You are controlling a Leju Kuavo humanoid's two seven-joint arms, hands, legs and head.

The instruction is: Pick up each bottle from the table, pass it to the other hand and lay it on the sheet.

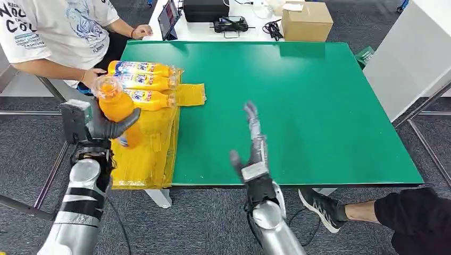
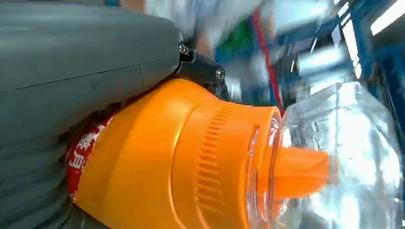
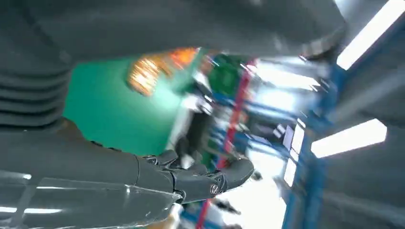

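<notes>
Left hand gripping an upright orange bottle above the yellow sheet at the table's left edge, right hand empty over the green top, fingers spread, three bottles lying on the sheet's far end

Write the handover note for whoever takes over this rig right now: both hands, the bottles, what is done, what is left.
Left hand: holds an orange bottle upright above the yellow sheet, cap end up.
Right hand: holds nothing, fingers apart, over the green table.
Three bottles lie side by side on the far end of the sheet, near a seated person's hand.
Done: three laid down, and judging by the empty right hand, the fourth has been passed to the left.
Left: lay the held bottle on the sheet beside the others. No further bottles are visible on the table.
</notes>
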